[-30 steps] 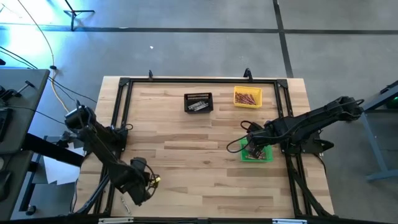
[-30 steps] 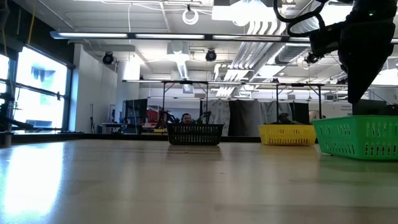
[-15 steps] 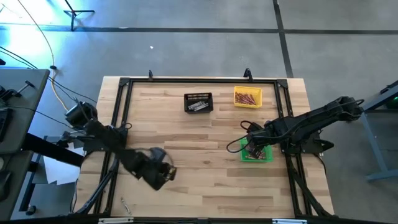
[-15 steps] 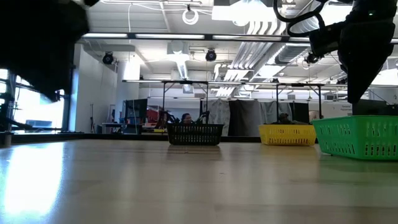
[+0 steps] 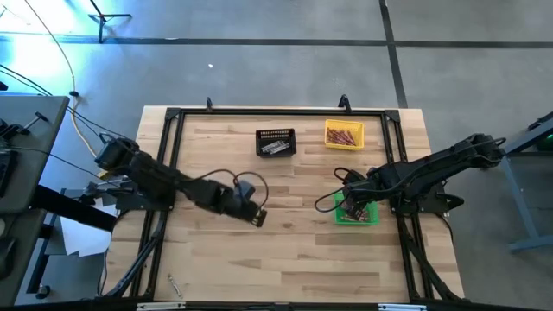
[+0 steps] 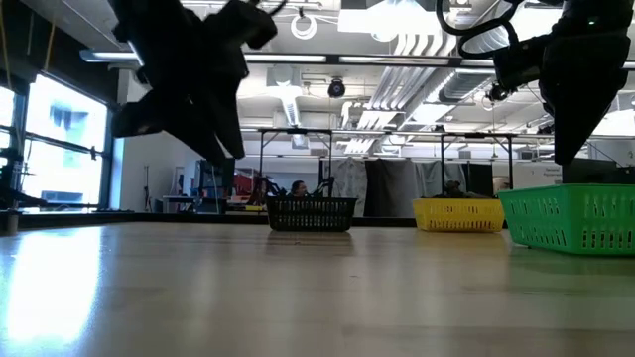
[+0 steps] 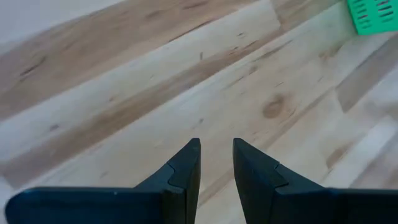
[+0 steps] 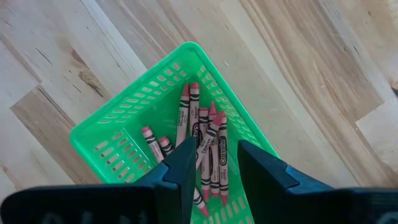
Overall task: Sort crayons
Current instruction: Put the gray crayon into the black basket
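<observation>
Both grippers are seen with a narrow gap between the fingers and nothing pinched in them. The left gripper is held over bare wood near the middle of the butcher-block table, as its own wrist view confirms. The right gripper hangs just above the green bin, which stands near the right edge of the table.

Inside the green bin a small bundle of reddish-pink crayons is lying, most of them side by side, with paper wrappers and printed labels. The yellow bin at the far side holds orange-brown crayons, and in the black bin beside it some grey sticks can be made out, though not clearly. One small loose stick, probably a crayon, is found on the table surface near the front edge in the high view. From this it is judged that the sorting is nearly finished.

All three bins are made of thin plastic with slotted, lattice-like walls and a rectangular shape, so they are probably light and easily pushed. The table top is built of pale wooden strips with visible grain and knots, and it is bordered by a black metal frame.
</observation>
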Robot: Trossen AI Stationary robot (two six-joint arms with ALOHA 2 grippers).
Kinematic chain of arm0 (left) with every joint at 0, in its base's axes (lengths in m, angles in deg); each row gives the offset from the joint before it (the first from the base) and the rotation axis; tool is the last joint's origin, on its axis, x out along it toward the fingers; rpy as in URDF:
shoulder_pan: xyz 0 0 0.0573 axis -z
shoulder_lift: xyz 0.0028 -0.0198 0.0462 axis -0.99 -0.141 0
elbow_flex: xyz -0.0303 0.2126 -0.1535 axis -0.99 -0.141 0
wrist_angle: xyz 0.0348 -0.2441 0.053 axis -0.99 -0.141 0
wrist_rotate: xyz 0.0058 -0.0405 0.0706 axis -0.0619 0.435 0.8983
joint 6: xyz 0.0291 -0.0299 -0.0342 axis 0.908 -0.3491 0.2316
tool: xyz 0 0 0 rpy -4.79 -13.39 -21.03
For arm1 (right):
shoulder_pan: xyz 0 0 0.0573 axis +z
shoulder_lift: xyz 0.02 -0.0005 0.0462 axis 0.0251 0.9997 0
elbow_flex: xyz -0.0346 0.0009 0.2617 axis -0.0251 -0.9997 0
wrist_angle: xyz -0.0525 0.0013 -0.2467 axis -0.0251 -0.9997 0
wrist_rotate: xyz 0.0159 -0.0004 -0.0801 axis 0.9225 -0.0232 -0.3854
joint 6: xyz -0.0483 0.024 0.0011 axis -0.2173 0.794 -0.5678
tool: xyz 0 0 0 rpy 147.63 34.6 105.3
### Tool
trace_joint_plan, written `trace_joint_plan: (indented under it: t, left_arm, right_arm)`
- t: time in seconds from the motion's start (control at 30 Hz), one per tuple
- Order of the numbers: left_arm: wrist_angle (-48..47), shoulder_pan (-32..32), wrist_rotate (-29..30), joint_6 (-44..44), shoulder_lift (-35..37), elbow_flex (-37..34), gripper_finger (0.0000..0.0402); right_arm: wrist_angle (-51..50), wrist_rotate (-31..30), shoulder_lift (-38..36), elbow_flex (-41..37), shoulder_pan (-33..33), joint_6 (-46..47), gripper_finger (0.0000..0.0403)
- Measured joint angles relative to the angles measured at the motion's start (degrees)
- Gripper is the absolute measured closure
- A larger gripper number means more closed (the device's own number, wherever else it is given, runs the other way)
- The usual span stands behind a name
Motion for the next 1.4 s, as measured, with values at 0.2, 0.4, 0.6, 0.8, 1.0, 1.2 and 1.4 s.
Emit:
trace_joint_plan:
  t: [0.2,0.4,0.6,0.8,1.0,1.2,1.4]
  left_arm:
    - [0.6,-6.0,-7.0,5.9,-1.0,0.1,0.0321]
    - [0.4,-10.6,-8.0,6.2,-1.1,0.0,0.0321]
    - [1.0,-14.9,-10.0,9.3,-1.1,0.0,0.0321]
    - [1.9,-19.4,-16.2,16.2,-1.1,0.0,0.0321]
    - [-1.7,-25.5,-18.7,18.5,-1.0,0.0,0.0321]
    - [-9.8,-29.4,-18.1,24.6,-1.0,0.0,0.0321]
    - [-17.9,-27.9,-12.2,25.7,-0.8,0.0,0.0321]
  right_arm:
    - [0.1,0.0,0.0,0.0,0.0,0.0,0.0297]
    - [0.2,0.0,0.0,0.0,0.0,0.0,0.0297]
    - [0.3,0.0,0.0,0.0,0.0,0.0,0.0297]
    - [0.7,0.0,0.0,0.0,0.0,0.0,0.0297]
    - [0.8,0.0,0.0,0.0,0.0,0.0,0.0297]
    - [0.9,0.0,0.0,0.0,0.0,0.0,0.0297]
    - [1.1,0.0,0.0,0.0,0.0,0.0,0.0297]
